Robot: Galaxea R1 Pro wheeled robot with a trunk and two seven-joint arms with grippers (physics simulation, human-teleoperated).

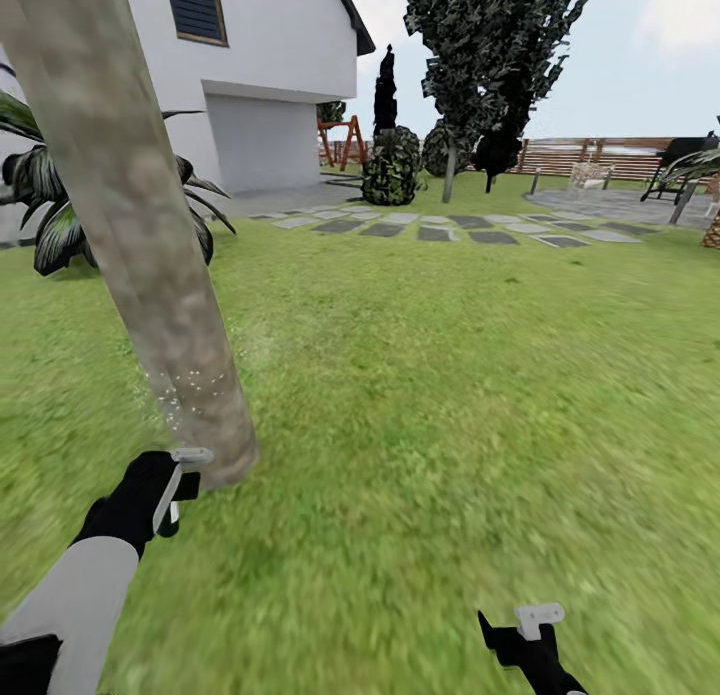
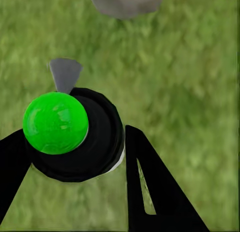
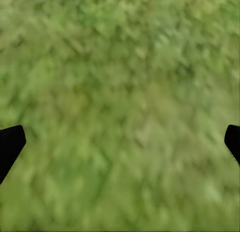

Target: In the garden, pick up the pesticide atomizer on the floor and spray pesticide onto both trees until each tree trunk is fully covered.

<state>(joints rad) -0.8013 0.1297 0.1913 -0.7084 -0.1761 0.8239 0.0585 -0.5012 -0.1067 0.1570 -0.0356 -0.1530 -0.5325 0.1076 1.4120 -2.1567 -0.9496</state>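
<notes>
Grass lawn (image 1: 450, 375) runs out ahead of you to a patch of grey stepping stones (image 1: 440, 227), a white house (image 1: 260, 65) and a brown slat fence (image 1: 600, 157). Dark bushy conifers (image 1: 490, 55) stand near the stones.

Your 1st landmark is the tree trunk (image 1: 130, 225), thick, mottled grey-tan, leaning across the left of the head view and meeting the grass just beside your left arm. Small white specks dot its lower part, with a faint haze beside it.

Your left gripper (image 2: 75, 147) is closed around the pesticide atomizer (image 2: 75, 134): in the left wrist view the 2 black fingers (image 2: 150, 182) press either side of its black body, the bright green cap up toward the camera and the grey nozzle pointing to the trunk base (image 2: 127, 1). From the head view the atomizer (image 1: 178, 485) sits just beside the foot of the trunk; you cannot tell whether it touches.

Your right gripper (image 3: 120, 142) hangs low over bare grass, fingers spread wide, holding nothing. It sits well apart from the trunk.
</notes>
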